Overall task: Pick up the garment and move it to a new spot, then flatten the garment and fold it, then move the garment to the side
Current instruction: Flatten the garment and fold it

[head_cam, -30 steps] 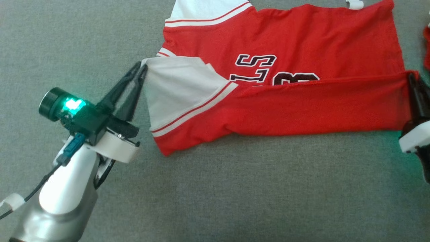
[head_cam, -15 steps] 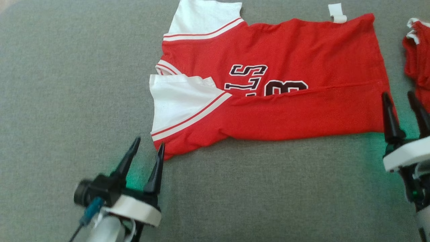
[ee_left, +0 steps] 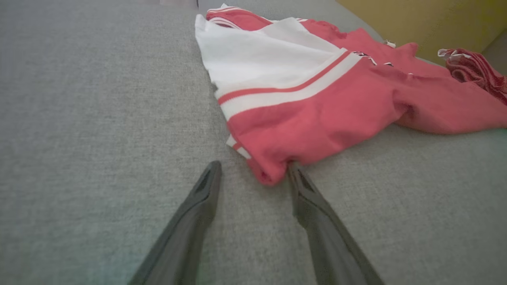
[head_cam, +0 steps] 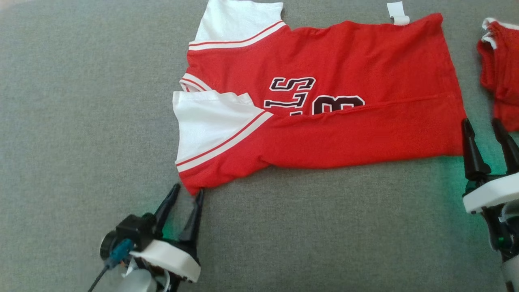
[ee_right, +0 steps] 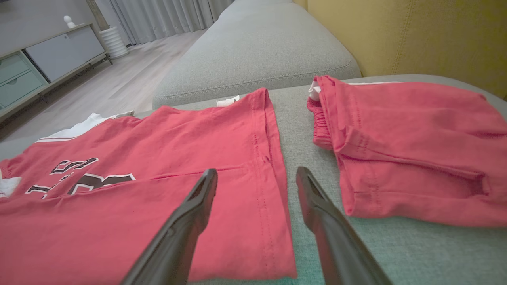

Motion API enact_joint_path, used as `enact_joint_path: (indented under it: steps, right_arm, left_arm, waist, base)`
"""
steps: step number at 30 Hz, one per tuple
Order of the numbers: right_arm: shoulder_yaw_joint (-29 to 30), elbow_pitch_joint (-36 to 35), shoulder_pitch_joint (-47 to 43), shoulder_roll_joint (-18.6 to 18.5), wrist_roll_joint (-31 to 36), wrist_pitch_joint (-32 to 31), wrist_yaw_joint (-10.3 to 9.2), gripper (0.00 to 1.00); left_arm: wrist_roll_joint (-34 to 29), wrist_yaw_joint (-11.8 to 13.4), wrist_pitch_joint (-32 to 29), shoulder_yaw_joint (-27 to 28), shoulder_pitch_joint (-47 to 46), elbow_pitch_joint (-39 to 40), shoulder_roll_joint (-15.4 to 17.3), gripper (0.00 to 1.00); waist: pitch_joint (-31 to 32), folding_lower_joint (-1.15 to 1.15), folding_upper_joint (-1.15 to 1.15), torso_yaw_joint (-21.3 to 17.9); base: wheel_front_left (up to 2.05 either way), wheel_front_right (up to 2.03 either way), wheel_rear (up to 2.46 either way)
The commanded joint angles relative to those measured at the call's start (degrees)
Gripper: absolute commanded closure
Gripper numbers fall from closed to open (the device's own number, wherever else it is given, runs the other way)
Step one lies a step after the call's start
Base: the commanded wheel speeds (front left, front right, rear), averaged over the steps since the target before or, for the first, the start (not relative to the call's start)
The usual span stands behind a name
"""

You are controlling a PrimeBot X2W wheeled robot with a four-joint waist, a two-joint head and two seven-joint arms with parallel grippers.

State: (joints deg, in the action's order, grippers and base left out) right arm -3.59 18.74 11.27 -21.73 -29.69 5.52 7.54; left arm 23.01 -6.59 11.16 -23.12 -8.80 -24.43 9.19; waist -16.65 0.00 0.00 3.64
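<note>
The garment (head_cam: 324, 61) is a red jersey with white sleeves and dark lettering, lying flat on the grey cushion (head_cam: 81, 121). Its near long edge is folded over up to the lettering. My left gripper (head_cam: 187, 190) is open at the garment's near left corner. In the left wrist view that red corner (ee_left: 269, 174) pokes in between the left gripper (ee_left: 253, 168) fingers, against the right one. My right gripper (head_cam: 481, 123) is open at the near right end of the hem. In the right wrist view the right gripper (ee_right: 256, 172) straddles the hem edge of the garment (ee_right: 158, 158).
A second red garment (head_cam: 500, 77) lies bunched just right of the right gripper, also as the folded red piece (ee_right: 404, 138). A white tag (head_cam: 397, 14) sticks out at the far hem. A yellow backrest (ee_right: 416, 31) stands behind. Bare cushion lies to the left and near side.
Both grippers have let go of the folded-over edge and opened. The left one drew back to the garment's near left corner, and the right one sits at the hem's near end. The head camera shifted.
</note>
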Motion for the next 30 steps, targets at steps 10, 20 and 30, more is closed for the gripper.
enact_joint_path:
  steps: [10, 20, 30]
  right_arm:
    - [0.06, -0.41, 0.15, -1.10, 0.15, -0.47, -0.05, 0.00]
    - [1.85, 2.51, -0.32, -1.09, 2.11, -6.59, -0.05, 0.00]
    - [4.89, 0.85, -2.78, 0.12, 4.37, -14.52, -0.05, 0.96]
  left_arm:
    - [0.80, -0.56, 0.92, -0.79, -2.69, -0.44, 2.57, 1.00]
    - [0.26, -0.53, 1.88, -1.15, -3.23, 0.94, 4.22, 1.00]
    - [-0.07, -0.20, 2.11, -1.62, -3.52, 2.02, 5.08, 1.00]
  waist:
    - [-0.08, 0.00, 0.00, 0.63]
    - [0.12, 0.00, 0.00, 1.82]
    - [0.23, 0.00, 0.00, 2.37]
  base:
    - [0.00, 0.00, 0.00]
    - [0.00, 0.00, 0.00]
    - [0.00, 0.00, 0.00]
